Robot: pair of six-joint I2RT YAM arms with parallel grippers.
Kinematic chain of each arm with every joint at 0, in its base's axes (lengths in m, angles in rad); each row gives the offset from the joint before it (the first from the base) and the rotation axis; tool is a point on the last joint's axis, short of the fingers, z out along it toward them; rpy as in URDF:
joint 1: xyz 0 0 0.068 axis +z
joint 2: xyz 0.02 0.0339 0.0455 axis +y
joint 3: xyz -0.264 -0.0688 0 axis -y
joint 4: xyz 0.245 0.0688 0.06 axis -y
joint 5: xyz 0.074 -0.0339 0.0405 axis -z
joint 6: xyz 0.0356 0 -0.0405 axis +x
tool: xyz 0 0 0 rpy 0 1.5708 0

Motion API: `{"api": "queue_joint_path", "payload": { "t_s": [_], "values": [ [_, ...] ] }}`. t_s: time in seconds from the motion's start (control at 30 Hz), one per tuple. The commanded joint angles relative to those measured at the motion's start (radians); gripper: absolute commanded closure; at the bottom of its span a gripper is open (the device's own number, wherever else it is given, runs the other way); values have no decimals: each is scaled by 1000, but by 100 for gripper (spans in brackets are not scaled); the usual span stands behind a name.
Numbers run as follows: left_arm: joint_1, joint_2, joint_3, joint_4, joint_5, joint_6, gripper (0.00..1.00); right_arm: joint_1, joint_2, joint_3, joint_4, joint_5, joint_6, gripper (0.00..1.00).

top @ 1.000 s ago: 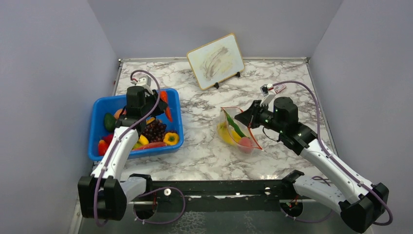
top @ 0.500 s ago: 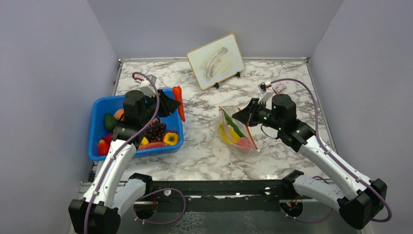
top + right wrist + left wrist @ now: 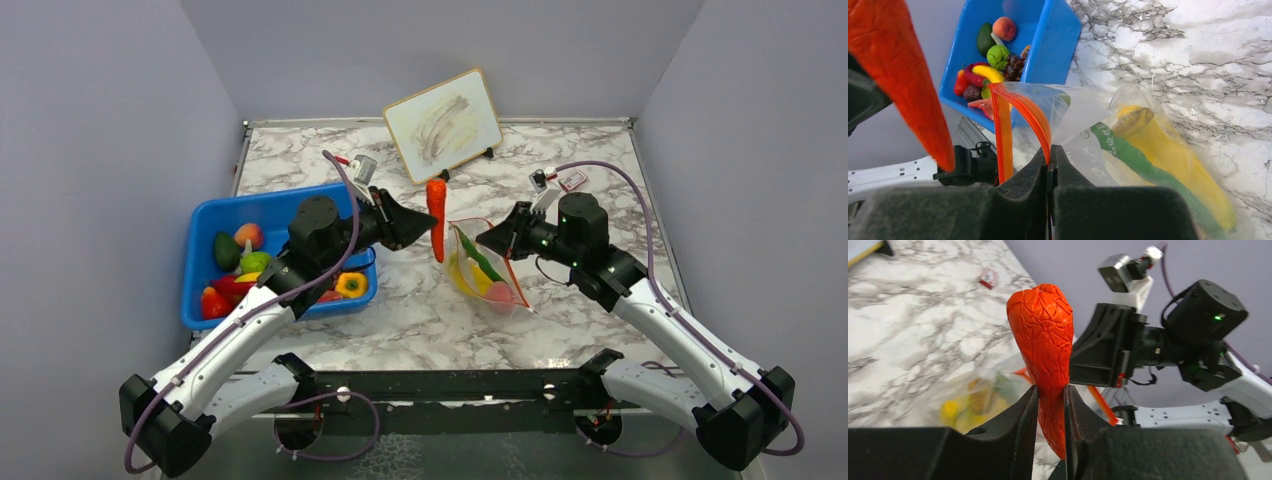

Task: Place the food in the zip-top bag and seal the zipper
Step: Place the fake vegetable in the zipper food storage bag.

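Observation:
My left gripper (image 3: 428, 222) is shut on the orange toy carrot (image 3: 436, 215), held upright in the air just left of the zip-top bag's mouth; it also shows in the left wrist view (image 3: 1045, 357) and the right wrist view (image 3: 903, 75). The clear zip-top bag (image 3: 487, 272) is held up by its edge over the marble with its mouth held open; yellow bananas (image 3: 1173, 155), a green piece and a pink piece are inside. My right gripper (image 3: 497, 240) is shut on the bag's orange-red zipper (image 3: 1025, 112) edge. More food (image 3: 245, 262) lies in the blue bin.
The blue bin (image 3: 200, 300) stands at the left of the table, under my left arm. A framed picture (image 3: 443, 124) leans on a stand at the back. A small red-and-white tag (image 3: 574, 180) lies at the back right.
My left gripper has swung right from over the blue bin to beside the bag's mouth, carrying the carrot. My right gripper still holds the bag's edge.

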Motion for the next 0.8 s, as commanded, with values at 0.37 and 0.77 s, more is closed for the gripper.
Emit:
{"api": "queue_joint_path", "payload": {
  "t_s": [0.37,0.77],
  "values": [
    [-377,145,15,287,-230,210,87,2,-9,30,67,-59,46,99],
    [-431,160,-60,331,-254,408,78,2,-29,6,74,-33,48,99]
  ]
}}
